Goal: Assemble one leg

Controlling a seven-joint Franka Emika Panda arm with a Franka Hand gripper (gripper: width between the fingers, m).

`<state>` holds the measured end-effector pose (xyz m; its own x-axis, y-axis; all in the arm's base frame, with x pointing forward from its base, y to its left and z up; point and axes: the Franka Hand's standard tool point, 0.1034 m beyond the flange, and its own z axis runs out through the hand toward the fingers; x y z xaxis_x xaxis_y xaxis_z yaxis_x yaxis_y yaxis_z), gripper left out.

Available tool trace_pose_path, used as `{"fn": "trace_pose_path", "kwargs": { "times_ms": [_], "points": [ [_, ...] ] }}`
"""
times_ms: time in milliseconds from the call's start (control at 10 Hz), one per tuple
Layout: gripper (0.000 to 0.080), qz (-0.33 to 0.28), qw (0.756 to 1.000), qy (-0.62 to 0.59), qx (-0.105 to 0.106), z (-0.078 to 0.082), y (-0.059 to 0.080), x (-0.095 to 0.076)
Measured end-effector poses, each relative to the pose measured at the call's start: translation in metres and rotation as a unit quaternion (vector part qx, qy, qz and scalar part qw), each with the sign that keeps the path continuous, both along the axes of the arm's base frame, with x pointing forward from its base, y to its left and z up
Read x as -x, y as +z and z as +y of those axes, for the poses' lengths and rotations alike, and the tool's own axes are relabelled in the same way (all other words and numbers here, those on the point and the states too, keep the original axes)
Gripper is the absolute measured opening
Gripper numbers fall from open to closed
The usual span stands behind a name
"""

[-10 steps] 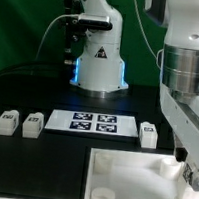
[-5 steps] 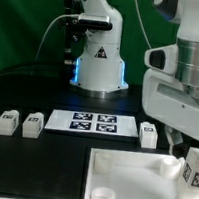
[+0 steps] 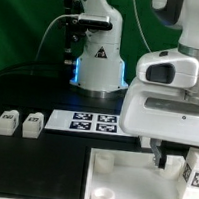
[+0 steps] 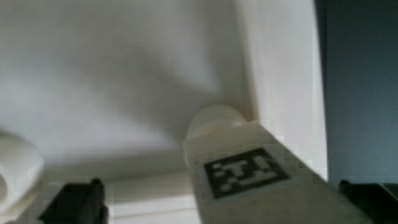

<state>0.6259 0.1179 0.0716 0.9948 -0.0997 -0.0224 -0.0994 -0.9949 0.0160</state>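
Exterior view's left has two spare legs (image 3: 6,122) lying near the marker board (image 3: 85,121). Further right, the white tray (image 3: 127,190) fills the foreground. The gripper (image 3: 176,161) hangs low over the tray's near right corner, fingers pointing down. The leg (image 3: 193,169) sits just beside it, tag facing out. Wrist view shows dark fingers (image 4: 75,202) on either side of the leg, but they do not pinch it. My judgement: keep the leg upright, close on it in the round socket (image 3: 166,167), then twist slowly.
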Motion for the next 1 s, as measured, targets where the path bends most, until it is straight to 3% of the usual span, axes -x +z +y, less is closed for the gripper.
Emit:
{"fn": "trace_pose_path", "kwargs": {
  "times_ms": [100,300,400,500,700,1000],
  "points": [
    [0.0649,0.000,1.000,0.004,0.000,-0.0001,-0.0001,-0.0001],
    [0.0425,0.000,1.000,-0.014,0.000,0.0003,-0.0004,0.0001],
    [0.0425,0.000,0.998,-0.062,-0.003,0.0019,-0.0007,0.0006],
    [0.0289,0.001,0.992,-0.123,-0.004,0.0027,-0.0009,0.0007],
    [0.0289,0.002,0.978,-0.208,-0.006,0.0038,-0.0010,0.0009],
    [0.0289,0.011,0.915,-0.402,-0.020,0.0032,-0.0021,-0.0031]
  ]
}}
